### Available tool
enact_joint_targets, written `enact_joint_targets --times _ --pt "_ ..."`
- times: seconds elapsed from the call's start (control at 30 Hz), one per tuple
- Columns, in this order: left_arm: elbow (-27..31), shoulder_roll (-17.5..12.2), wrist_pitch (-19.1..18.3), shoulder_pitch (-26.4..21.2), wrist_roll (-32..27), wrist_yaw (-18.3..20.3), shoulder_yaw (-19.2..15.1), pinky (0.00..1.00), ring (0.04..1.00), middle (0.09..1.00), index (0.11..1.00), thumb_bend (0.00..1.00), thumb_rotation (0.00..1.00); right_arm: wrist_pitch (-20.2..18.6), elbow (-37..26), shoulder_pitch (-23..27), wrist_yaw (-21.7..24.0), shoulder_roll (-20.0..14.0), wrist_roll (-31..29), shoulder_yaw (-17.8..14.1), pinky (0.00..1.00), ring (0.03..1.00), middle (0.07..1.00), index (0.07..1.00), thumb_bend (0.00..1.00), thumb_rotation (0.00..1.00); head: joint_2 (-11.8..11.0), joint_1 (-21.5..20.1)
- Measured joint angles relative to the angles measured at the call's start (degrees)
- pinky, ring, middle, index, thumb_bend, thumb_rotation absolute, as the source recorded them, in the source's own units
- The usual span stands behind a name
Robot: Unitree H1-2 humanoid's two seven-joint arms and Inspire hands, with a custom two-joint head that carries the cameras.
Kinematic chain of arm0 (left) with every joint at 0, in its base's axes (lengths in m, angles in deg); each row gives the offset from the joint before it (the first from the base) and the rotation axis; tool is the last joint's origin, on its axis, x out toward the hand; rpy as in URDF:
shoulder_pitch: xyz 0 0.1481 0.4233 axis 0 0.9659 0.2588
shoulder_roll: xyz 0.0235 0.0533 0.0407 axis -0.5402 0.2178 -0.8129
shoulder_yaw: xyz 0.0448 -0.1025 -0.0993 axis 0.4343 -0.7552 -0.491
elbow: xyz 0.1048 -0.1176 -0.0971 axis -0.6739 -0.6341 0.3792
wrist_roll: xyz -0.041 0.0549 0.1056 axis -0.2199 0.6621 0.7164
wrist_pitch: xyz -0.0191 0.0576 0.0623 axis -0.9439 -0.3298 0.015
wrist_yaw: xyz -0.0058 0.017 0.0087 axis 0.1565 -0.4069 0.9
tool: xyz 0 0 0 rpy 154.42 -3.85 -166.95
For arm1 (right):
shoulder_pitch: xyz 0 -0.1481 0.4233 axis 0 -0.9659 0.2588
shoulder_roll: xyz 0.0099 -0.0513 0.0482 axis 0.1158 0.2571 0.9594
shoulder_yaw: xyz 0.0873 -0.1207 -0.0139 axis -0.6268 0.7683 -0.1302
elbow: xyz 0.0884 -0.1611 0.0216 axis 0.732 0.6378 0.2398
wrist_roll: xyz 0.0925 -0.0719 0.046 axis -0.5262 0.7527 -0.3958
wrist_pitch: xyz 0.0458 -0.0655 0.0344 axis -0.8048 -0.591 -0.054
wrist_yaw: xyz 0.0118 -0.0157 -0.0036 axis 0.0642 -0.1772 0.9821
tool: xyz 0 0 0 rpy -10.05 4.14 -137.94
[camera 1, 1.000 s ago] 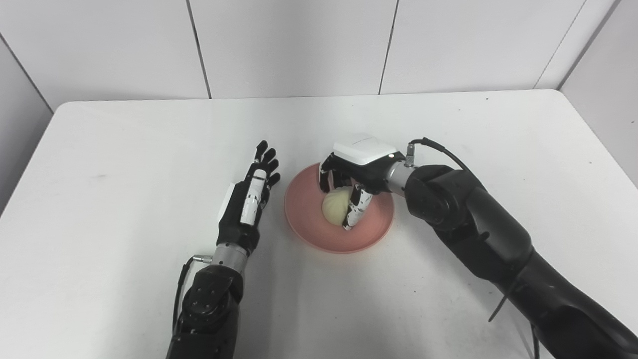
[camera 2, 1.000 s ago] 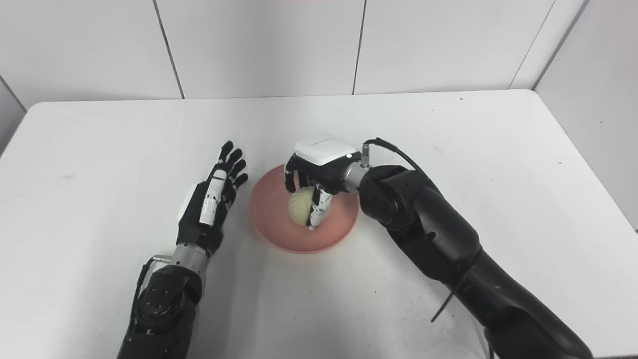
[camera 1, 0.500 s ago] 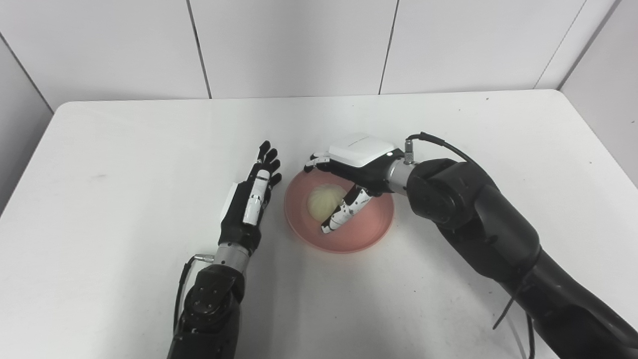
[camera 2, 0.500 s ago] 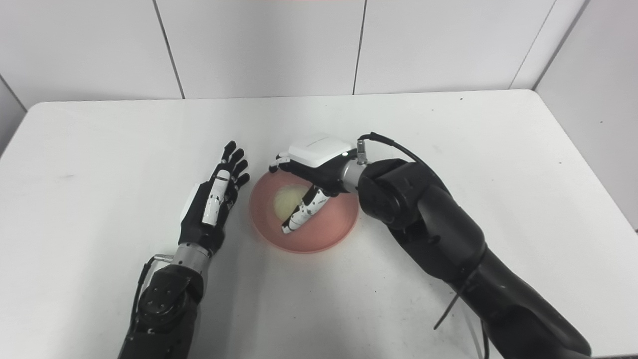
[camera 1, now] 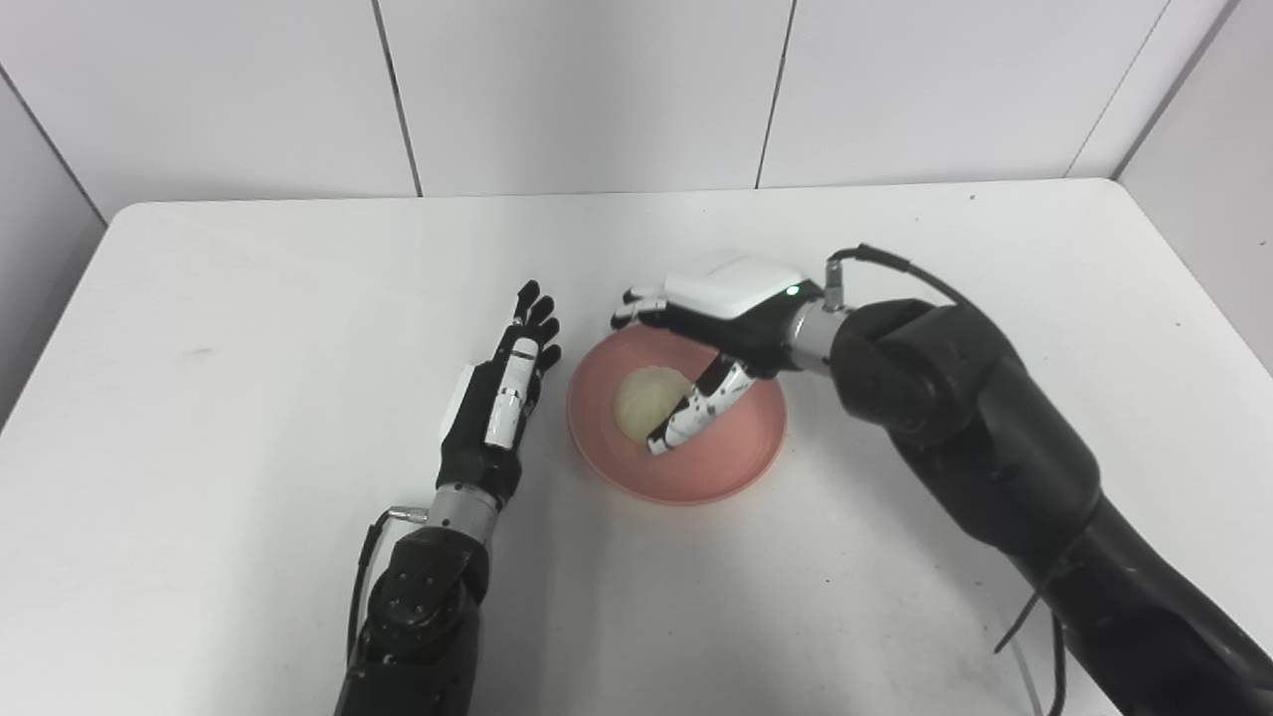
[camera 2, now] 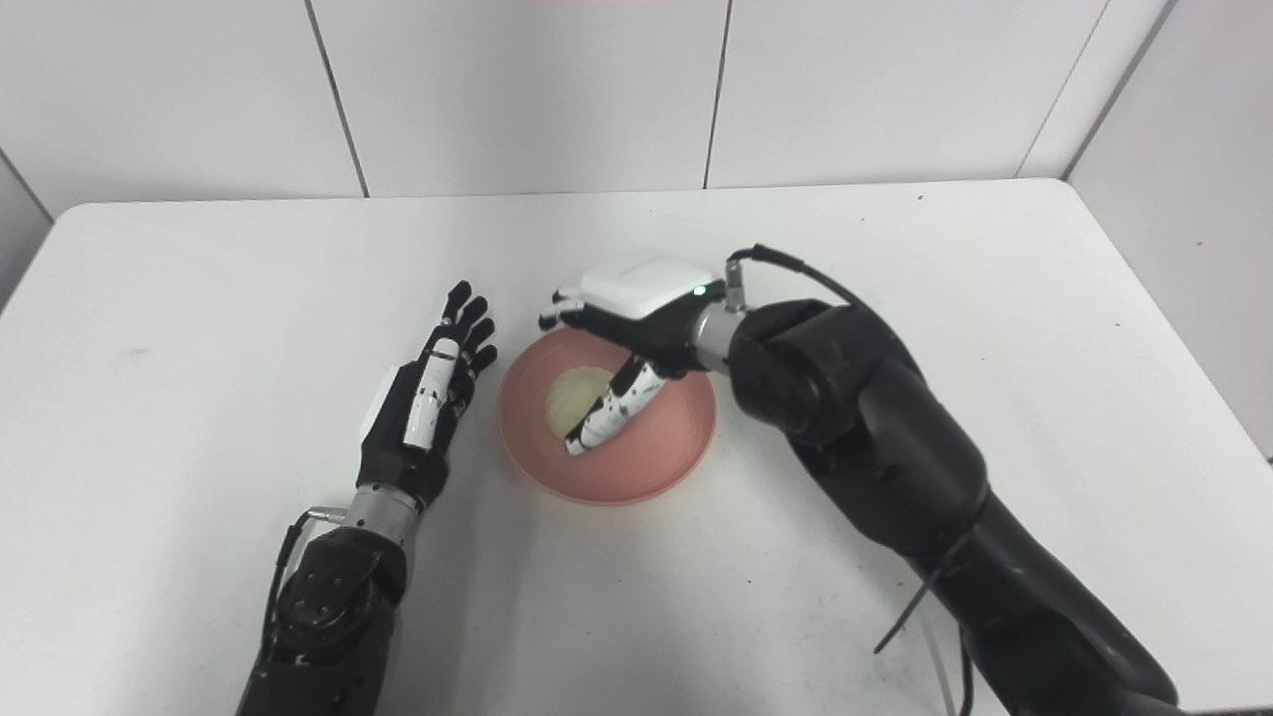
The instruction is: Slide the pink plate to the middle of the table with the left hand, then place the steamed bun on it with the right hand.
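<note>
The pink plate (camera 1: 731, 455) sits near the middle of the white table. A pale steamed bun (camera 1: 638, 403) rests in it, left of the plate's centre. My right hand (camera 1: 711, 318) hovers over the plate's far side, open, its fingers spread over the far rim and its thumb reaching down beside the bun without gripping it. My left hand (camera 1: 502, 393) lies open just left of the plate, fingers stretched out flat and pointing away from me, a small gap from the rim.
The white table (camera 1: 249, 298) ends at a light panelled wall at the back. The table's right edge runs well to the right of the right arm's elbow. Nothing else stands on the table.
My right hand has opened and let go of the bun, which now lies in the plate, and the hand has lifted slightly up and back. The left hand has stayed still.
</note>
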Motion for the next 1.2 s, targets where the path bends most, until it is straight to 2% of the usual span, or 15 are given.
enact_joint_targets --times 0.1,0.13,0.17,0.2,0.27,0.4,0.53,0.6,0.67,0.73,0.77,0.87,0.97,1.07,1.2 --pt "0.2 0.0 -0.2 0.0 0.0 0.0 0.0 0.98 0.994 0.995 1.000 0.29 1.00 -0.6 0.0 -0.2 -2.0 0.6 -2.5 -4.3 0.72 0.865 0.917 0.945 0.89 0.76 -0.3 0.0" --pt "0.2 0.0 -0.2 0.0 0.0 0.0 -0.1 0.98 0.995 0.996 1.000 0.30 1.00 -1.3 0.0 -0.4 -3.2 1.1 -3.6 -6.3 0.73 0.872 0.929 0.974 0.86 0.84 -0.3 0.0" --pt "0.2 0.0 -0.2 0.0 0.0 0.0 -0.1 0.98 0.995 0.996 1.000 0.30 1.00 -2.8 0.2 -0.8 -4.5 1.7 -4.8 -8.2 0.73 0.873 0.931 0.980 0.86 0.85 -0.3 0.0" --pt "0.2 0.0 -0.3 0.0 0.0 0.1 -0.2 0.98 0.996 0.998 1.000 0.30 1.00 -3.7 0.6 -1.2 -5.7 2.2 -5.5 -9.6 0.78 0.902 0.954 0.992 0.83 0.92 -0.5 0.0" --pt "0.2 0.0 -0.3 0.0 -0.1 0.3 -0.4 0.99 0.998 1.000 1.000 0.30 1.00 -5.8 1.8 -2.7 -7.9 3.0 -7.5 -12.4 0.85 0.947 0.987 0.998 0.80 0.98 -0.7 0.0" --pt "0.3 -0.1 -0.3 0.0 -0.5 0.9 -1.1 0.98 0.999 1.000 1.000 0.30 1.00 -9.2 3.7 -7.8 -12.0 5.2 -12.6 -17.6 0.95 0.998 1.000 1.000 0.77 1.00 -1.3 -0.2" --pt "0.3 -0.3 -0.2 0.1 -0.7 1.2 -1.5 0.97 0.995 1.000 1.000 0.30 1.00 -10.4 5.6 -13.4 -17.9 11.5 -22.1 -26.3 0.97 1.000 1.000 1.000 0.73 1.00 -1.7 -0.2" --pt "0.2 -0.5 0.0 0.1 -0.7 1.2 -1.6 0.97 0.995 1.000 1.000 0.31 1.00 -10.4 7.3 -15.2 -21.2 14.4 -26.7 -28.5 1.00 1.000 1.000 1.000 0.71 1.00 -1.9 -0.1" --pt "0.1 -0.7 0.2 0.2 -0.7 1.3 -1.6 0.98 0.996 1.000 1.000 0.33 1.00 -9.3 9.0 -17.1 -25.4 17.2 -30.5 -30.4 1.00 1.000 1.000 1.000 0.62 1.00 -2.1 0.0" --pt "0.2 -0.7 0.3 0.5 -0.7 1.3 -1.6 0.98 0.995 1.000 1.000 0.34 1.00 -6.8 10.2 -19.4 -30.5 19.7 -32.8 -31.2 1.00 1.000 1.000 1.000 0.50 1.00 -2.3 0.1" --pt "0.3 -0.7 0.5 0.6 -0.7 1.3 -1.6 0.98 0.995 1.000 1.000 0.34 1.00 -4.5 11.2 -20.7 -32.9 20.6 -33.7 -31.1 1.00 1.000 1.000 1.000 0.49 1.00 -2.3 0.1" --pt "0.4 -0.7 1.1 1.0 -0.7 1.3 -1.9 1.00 0.999 1.000 1.000 0.35 1.00 1.4 13.6 -23.1 -38.0 22.1 -36.3 -31.2 1.00 1.000 1.000 1.000 0.37 1.00 -2.6 0.3" --pt "0.6 -0.7 1.1 1.4 -0.7 1.3 -2.1 1.00 1.000 1.000 1.000 0.36 1.00 7.7 16.1 -25.1 -41.8 22.5 -38.6 -30.7 1.00 1.000 1.000 1.000 0.32 1.00 -3.0 0.3" --pt "0.8 -0.7 1.1 1.5 -0.7 1.3 -2.2 1.00 1.000 1.000 1.000 0.36 1.00 11.2 17.4 -26.3 -44.3 22.4 -40.0 -30.1 1.00 1.000 1.000 1.000 0.26 1.00 -3.3 0.8" --pt "0.9 -0.7 1.3 1.6 -0.7 1.3 -2.3 1.00 1.000 1.000 1.000 0.37 1.00 13.5 19.1 -27.5 -46.5 22.9 -42.0 -28.9 1.00 1.000 1.000 1.000 0.26 1.00 -3.7 1.1"
